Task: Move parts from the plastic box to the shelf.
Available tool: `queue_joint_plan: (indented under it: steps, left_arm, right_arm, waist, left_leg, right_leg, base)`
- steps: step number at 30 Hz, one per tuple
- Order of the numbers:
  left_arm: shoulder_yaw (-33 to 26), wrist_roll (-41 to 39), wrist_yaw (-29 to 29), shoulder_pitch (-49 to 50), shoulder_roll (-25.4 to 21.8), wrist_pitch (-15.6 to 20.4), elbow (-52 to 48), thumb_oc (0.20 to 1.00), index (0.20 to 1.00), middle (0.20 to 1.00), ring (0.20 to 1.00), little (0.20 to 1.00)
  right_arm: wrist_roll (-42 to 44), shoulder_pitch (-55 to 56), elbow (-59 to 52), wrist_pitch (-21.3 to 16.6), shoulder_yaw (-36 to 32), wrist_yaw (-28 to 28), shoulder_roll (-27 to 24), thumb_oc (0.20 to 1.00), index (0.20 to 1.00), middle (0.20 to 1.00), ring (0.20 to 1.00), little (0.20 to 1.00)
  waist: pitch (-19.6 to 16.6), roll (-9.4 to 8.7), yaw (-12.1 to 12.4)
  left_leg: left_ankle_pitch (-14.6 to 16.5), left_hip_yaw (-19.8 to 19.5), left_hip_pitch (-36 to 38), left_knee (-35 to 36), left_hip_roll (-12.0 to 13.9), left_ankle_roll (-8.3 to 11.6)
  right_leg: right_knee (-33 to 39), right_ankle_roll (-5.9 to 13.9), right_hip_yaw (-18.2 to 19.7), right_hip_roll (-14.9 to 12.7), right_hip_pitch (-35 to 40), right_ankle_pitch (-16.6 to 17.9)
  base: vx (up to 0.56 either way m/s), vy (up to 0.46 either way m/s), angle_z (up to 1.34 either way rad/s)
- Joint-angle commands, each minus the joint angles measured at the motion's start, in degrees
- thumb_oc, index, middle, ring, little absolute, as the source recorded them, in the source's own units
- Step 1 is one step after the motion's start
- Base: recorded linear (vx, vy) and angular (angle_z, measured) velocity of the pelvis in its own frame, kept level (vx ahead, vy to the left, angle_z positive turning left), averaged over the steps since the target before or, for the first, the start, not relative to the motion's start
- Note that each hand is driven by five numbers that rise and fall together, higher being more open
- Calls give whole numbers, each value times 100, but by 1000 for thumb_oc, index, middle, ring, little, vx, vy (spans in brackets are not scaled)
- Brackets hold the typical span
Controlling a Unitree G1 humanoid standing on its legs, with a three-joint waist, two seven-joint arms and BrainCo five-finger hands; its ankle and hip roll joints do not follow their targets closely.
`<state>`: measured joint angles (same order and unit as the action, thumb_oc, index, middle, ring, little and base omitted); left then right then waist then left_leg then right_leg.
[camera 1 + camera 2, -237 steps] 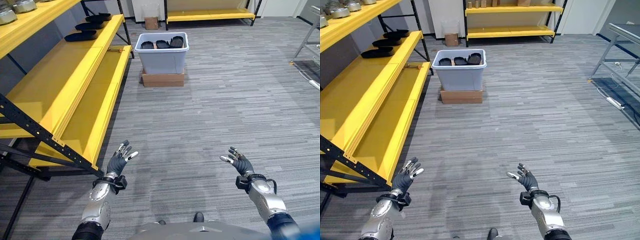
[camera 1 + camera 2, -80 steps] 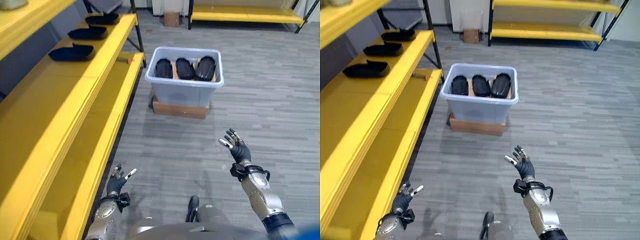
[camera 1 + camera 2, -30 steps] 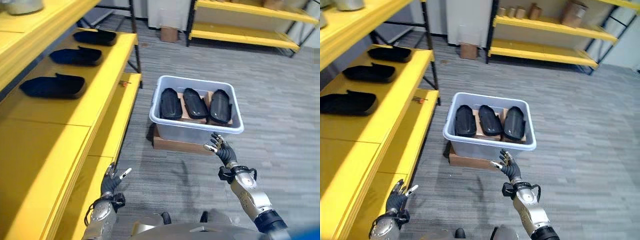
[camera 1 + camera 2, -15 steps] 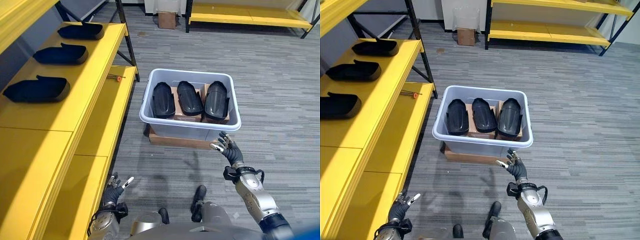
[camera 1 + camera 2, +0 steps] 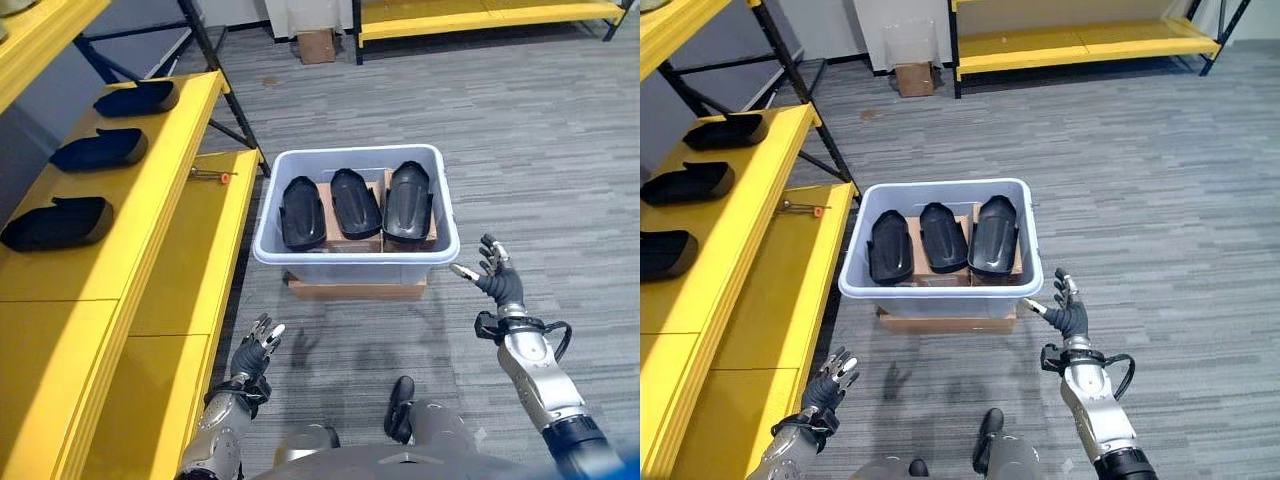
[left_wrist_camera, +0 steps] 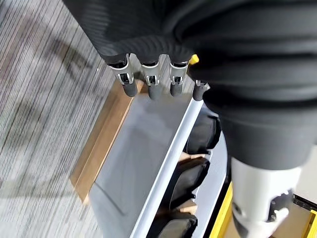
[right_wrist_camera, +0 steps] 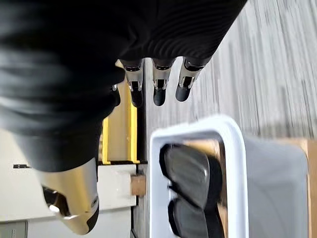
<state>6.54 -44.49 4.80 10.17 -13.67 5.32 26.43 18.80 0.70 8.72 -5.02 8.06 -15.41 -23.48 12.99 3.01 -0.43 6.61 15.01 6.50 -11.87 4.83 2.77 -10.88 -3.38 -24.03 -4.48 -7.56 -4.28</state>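
Parts (image 5: 356, 203) lie untouched in the plastic box (image 5: 355, 268); the left hand (image 5: 254, 352) and right hand (image 5: 497, 280), fingers spread and empty, must next reach in.

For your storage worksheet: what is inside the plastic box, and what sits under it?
Three black parts lie in the plastic box, resting on brown cardboard. A cardboard slab sits under the box, mostly hidden.

Yellow shelf (image 5: 170, 190), 3 black parts (image 5: 58, 222), carpeted floor (image 5: 540, 170)
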Motion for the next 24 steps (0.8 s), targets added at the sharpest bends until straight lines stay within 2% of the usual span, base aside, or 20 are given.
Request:
queue_joint_plan:
  steps: [1, 2, 3, 4, 6, 9, 10, 11, 12, 14, 15, 19, 21, 24]
  left_arm:
    - [-187, -374, 46, 8, 87, 178, -79, 1000, 1000, 1000, 1000, 1000]
    - [-230, -365, -34, -24, 99, 162, -49, 1000, 1000, 1000, 1000, 1000]
    - [-304, -259, -194, -66, 91, 140, -22, 1000, 1000, 1000, 1000, 1000]
    - [-312, -238, -232, -73, 93, 152, -3, 1000, 1000, 1000, 1000, 1000]
    - [-324, -208, -367, -64, 80, 175, 17, 1000, 1000, 1000, 1000, 1000]
    - [-385, -397, -438, 19, 91, 287, 18, 1000, 1000, 1000, 1000, 1000]
    - [-438, -478, -471, 65, 91, 404, 65, 1000, 1000, 1000, 1000, 1000]
    - [-507, -491, -529, 74, 95, 523, 108, 1000, 1000, 1000, 1000, 1000]
    - [-602, -541, -547, 97, 65, 514, 101, 1000, 1000, 1000, 1000, 1000]
    - [-583, -118, -426, 209, 105, 391, 40, 1000, 1000, 1000, 1000, 1000]
    - [-564, -51, -445, 230, 107, 379, 32, 1000, 1000, 1000, 1000, 1000]
    - [-452, 193, -463, 225, -21, 350, 72, 1000, 1000, 1000, 1000, 1000]
    - [-431, 114, -427, 135, -138, 318, 92, 1000, 1000, 1000, 1000, 1000]
    - [-389, 41, -391, -1, -295, 214, 31, 1000, 1000, 1000, 1000, 1000]
  right_arm:
    - [-128, 6, -176, -430, -37, 179, 13, 1000, 1000, 1000, 1000, 1000]
    - [-161, 6, -152, -428, -5, 221, 26, 1000, 1000, 1000, 1000, 1000]
    - [-186, -41, -102, -387, 44, 338, 39, 1000, 1000, 1000, 1000, 1000]
    - [-194, -51, -91, -368, 57, 385, 40, 1000, 1000, 1000, 1000, 1000]
    - [-282, -68, -79, -245, 111, 489, 24, 1000, 1000, 1000, 1000, 1000]
    - [-171, 37, 29, -156, 111, 343, -22, 1000, 1000, 1000, 1000, 1000]
    - [-164, 92, 93, -183, 89, 477, -52, 1000, 1000, 1000, 1000, 1000]
    - [-210, 127, 130, -185, 78, 670, -65, 1000, 1000, 1000, 1000, 1000]
    - [-391, 225, 144, -272, 120, 930, -114, 1000, 1000, 1000, 1000, 1000]
    - [-368, 313, 116, -320, 249, 988, -159, 1000, 1000, 1000, 1000, 1000]
    - [-328, 333, 107, -299, 250, 977, -162, 1000, 1000, 1000, 1000, 1000]
    - [-44, 452, 53, -296, 220, 1018, -104, 1000, 1000, 1000, 1000, 1000]
    - [-28, 499, -13, -350, 202, 989, -61, 1000, 1000, 1000, 1000, 1000]
    - [54, 392, 2, -541, 224, 919, 47, 1000, 1000, 1000, 1000, 1000]
  waist:
    - [-152, -267, -13]
    - [-98, -298, 3]
    - [-2, -324, -5]
    - [8, -322, -11]
    - [30, -267, -27]
    - [70, -174, -26]
    - [80, -169, -20]
    - [86, -143, -6]
    - [110, -151, 24]
    - [117, -176, 125]
    - [113, -214, 111]
    - [84, -292, 99]
    - [92, -315, 101]
    - [155, -435, 223]
  left_leg:
    - [-622, 173, -438, -1390, 145, 302]
    - [-698, 141, -706, -1752, 224, 326]
    - [-714, 281, -961, -1723, 473, 297]
    - [-717, 319, -957, -1630, 496, 286]
    - [-820, 415, -901, -894, 503, 278]
    - [-1463, 405, -942, 380, 830, 504]
    - [-1716, 368, -997, 713, 997, 595]
    - [-1885, 439, -1077, 909, 1143, 576]
    - [-2054, 377, -1174, 1083, 1289, 647]
    - [-1802, 349, -1094, 1187, 1215, 580]
    - [-1710, 340, -1007, 1193, 1153, 622]
    - [-1369, 396, -762, 1158, 873, 443]
    - [-1284, 471, -754, 1140, 719, 269]
    - [-1099, 380, -831, 1089, 455, 58]
  right_leg:
    - [511, 295, 120, -89, 659, 16]
    - [544, 259, 187, -71, 725, -1]
    - [525, 268, 299, -73, 832, -71]
    - [513, 280, 319, -76, 844, -84]
    - [471, 355, 383, -84, 870, -101]
    - [508, 424, 517, -98, 1072, -180]
    - [542, 459, 569, -132, 1169, -201]
    - [578, 449, 553, -147, 1191, -134]
    - [615, 494, 594, -221, 1321, -148]
    - [548, 590, 571, -368, 1423, -162]
    - [508, 637, 580, -414, 1472, -246]
    - [375, 816, 534, -530, 1394, -167]
    - [352, 882, 549, -583, 1267, -9]
    - [350, 1030, 698, -691, 1221, 68]
  base:
    - [57, -191, 2]
    - [104, -131, -2]
    - [110, -57, -13]
    - [126, 43, -29]
    - [126, 179, -47]
    - [178, 270, -22]
    - [127, 274, 11]
    - [172, 338, -8]
    - [214, 413, 18]
    - [264, 389, -6]
    - [173, 242, -37]
    - [128, 268, 7]
    - [24, 252, 17]
    - [31, 218, 32]
